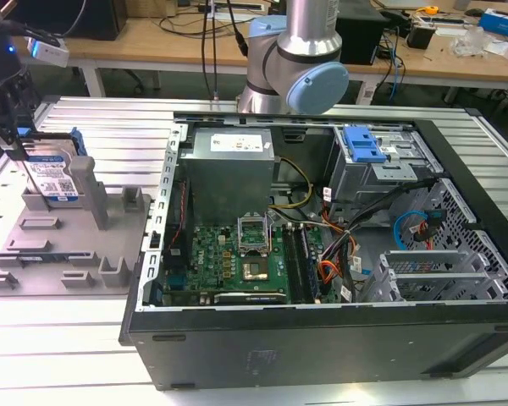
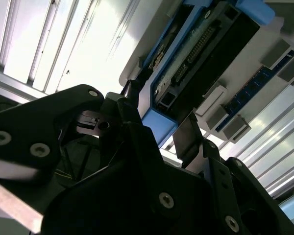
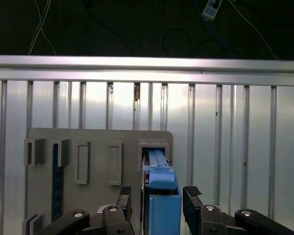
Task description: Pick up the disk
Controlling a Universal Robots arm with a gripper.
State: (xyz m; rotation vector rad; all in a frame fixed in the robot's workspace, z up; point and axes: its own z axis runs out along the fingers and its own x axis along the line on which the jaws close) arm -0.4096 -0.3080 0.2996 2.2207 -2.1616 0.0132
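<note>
One disk (image 1: 52,176), one grey fixture plate (image 1: 68,245), one open computer case (image 1: 322,338) and two arms (image 1: 300,51) sat on a slatted aluminium table (image 1: 68,355). In the exterior view the disk was at about ten o'clock. It stood on edge in a slot of the fixture plate, label facing the camera. One gripper (image 3: 158,195) was over it, its two fingers (image 3: 192,196) spread to either side of the disk's blue rail. In the first wrist view a thin gap showed on each side, so nothing was pinched. Whether a pad brushed the rail could not be told.

From the disk, a tall grey post (image 1: 94,190) stood just beside it at three o'clock. The case wall lay well apart in the same direction. Lower fixture blocks sat toward five o'clock. In the first wrist view, bare slats ran from the plate's edge to the table's edge rail (image 3: 147,62)
</note>
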